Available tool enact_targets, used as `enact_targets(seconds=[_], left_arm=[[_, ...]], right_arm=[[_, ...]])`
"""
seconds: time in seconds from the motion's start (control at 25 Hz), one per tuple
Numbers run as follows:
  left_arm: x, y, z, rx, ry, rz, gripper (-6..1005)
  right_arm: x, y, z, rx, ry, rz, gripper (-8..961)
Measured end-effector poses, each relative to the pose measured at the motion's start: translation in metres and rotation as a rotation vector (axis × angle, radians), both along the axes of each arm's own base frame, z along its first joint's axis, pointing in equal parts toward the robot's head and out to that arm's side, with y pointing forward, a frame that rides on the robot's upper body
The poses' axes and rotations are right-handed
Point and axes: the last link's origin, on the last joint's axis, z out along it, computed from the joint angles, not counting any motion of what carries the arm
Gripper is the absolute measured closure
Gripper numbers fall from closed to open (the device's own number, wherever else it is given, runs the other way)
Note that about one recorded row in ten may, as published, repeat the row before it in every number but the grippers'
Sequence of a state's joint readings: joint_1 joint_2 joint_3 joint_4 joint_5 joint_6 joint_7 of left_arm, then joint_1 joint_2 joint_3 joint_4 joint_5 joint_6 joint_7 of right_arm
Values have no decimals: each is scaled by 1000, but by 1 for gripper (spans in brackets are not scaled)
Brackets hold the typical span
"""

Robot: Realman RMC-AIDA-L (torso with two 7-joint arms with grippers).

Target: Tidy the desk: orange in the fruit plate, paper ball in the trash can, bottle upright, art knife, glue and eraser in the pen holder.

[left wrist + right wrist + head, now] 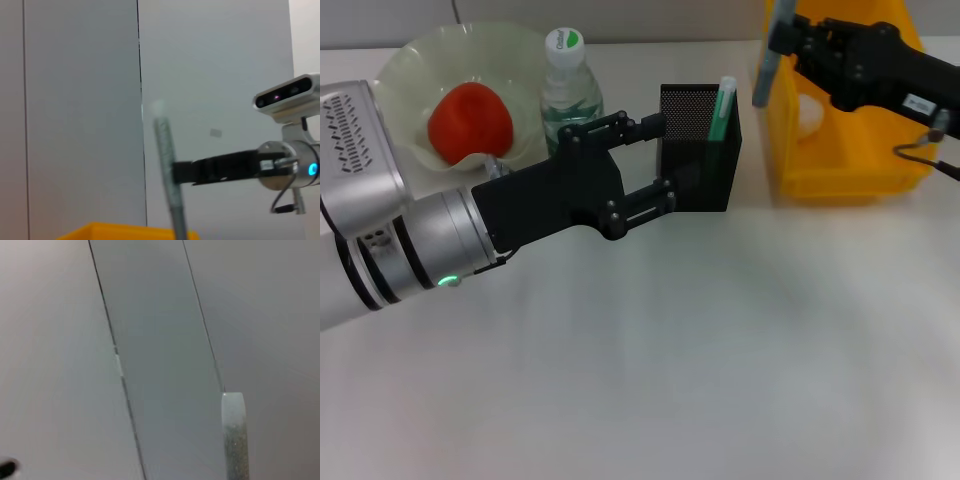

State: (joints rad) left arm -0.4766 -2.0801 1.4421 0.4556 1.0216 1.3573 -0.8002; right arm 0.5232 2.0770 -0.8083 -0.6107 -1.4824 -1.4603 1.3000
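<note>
R gripper [782,38] clamps art knife [766,62] upright over trash can [840,170] edge. L gripper [660,160] jaws wide beside pen holder [698,150] (glue [722,108] inside).

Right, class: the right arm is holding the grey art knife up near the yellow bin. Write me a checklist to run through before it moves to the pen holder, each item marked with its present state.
1. Art knife held firmly by the right gripper: ok, clamped and roughly upright.
2. Knife positioned over the pen holder: not ok, it hangs by the trash can.
3. Room in the holder: ok, only the glue shows inside.
4. Left gripper clear of the holder: not ok, its fingers sit right against it.
5. Eraser already inside: cannot tell.
6. Bottle upright: ok.
</note>
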Motion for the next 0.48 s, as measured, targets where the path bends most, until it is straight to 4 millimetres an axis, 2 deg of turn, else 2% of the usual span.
enact_targets(seconds=[0.24, 0.48], left_arm=[[1, 1, 0, 5, 6, -9, 398], [2, 1, 0, 7, 2, -6, 398]], right_arm=[[-8, 15, -18, 18, -97, 35, 821], [-10, 20, -29, 20, -158, 45, 819]])
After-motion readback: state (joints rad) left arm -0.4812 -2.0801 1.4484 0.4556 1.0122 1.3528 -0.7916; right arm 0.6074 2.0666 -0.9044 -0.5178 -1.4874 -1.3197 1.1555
